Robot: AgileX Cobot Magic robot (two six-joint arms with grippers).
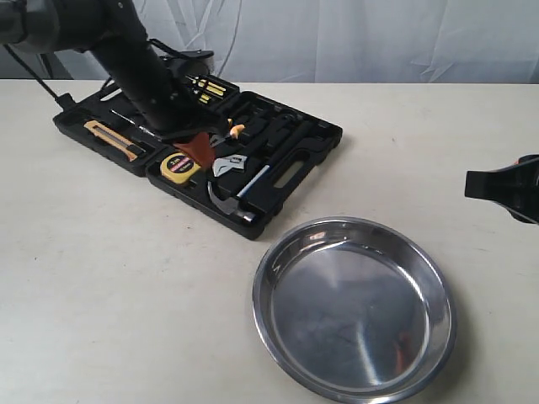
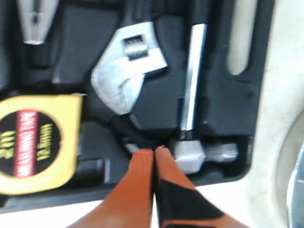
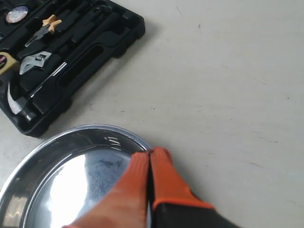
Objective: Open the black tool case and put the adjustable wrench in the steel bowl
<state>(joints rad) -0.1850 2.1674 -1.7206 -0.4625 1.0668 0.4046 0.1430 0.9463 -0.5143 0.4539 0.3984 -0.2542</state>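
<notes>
Looking across the pale desk, the steel bowl sits nearest, close to a corner of the black tool case, which lies open behind it. The left hand hangs over the open case, its orange fingers clenched together on nothing. The right hand, clenched the same way, hovers at the bowl's rim. The adjustable wrench lies in its recess, between the yellow tape measure and the hammer.
</notes>
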